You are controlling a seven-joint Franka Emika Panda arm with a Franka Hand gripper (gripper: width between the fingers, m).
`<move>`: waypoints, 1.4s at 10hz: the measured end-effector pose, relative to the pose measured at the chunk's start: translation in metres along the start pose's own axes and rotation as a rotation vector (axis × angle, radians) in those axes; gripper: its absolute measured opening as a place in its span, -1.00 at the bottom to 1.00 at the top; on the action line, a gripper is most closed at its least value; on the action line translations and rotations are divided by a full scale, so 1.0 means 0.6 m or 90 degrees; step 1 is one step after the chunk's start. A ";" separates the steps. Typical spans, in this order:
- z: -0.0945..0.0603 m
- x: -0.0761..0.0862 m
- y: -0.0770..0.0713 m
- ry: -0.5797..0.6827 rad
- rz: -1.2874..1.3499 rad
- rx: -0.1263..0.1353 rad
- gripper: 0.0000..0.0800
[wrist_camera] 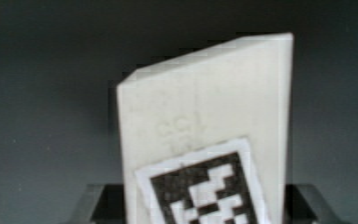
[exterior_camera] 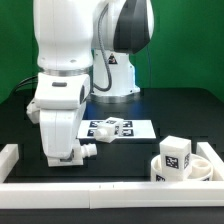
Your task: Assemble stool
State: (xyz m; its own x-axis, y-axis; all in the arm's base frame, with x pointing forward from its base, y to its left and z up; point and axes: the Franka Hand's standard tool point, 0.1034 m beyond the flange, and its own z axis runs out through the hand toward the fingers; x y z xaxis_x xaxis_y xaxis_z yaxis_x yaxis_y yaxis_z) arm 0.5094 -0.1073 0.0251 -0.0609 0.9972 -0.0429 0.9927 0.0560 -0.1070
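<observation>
the arm (exterior_camera: 68, 40) folds forward and down at the exterior view's left, with the wrist (exterior_camera: 58, 105) lowered. in that view its own housing hides the fingertips. in the wrist view the claw (wrist_camera: 201, 205) has both dark fingers (wrist_camera: 105, 203) against the sides of a stool leg (wrist_camera: 202, 110), jaws closed on it.

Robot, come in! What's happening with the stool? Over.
End effector shut on one leg, held low. Seat at exterior view's right, another leg on it. Nothing seen blocking.

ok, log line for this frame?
gripper: shut on leg | leg: tagged | seat: exterior view's right, apart from gripper | marker board: table centre
</observation>
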 end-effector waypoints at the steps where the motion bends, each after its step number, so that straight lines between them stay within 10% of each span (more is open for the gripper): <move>1: 0.000 -0.004 -0.001 -0.006 -0.037 0.002 -0.20; 13: 0.009 -0.005 -0.043 -0.028 -0.642 0.070 -0.19; 14: 0.008 -0.005 -0.043 -0.029 -0.630 0.069 0.04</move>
State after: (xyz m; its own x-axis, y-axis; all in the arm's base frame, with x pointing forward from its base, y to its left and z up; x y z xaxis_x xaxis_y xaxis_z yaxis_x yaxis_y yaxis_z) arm 0.4834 -0.1118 0.0229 -0.8623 0.5007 0.0764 0.4777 0.8541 -0.2059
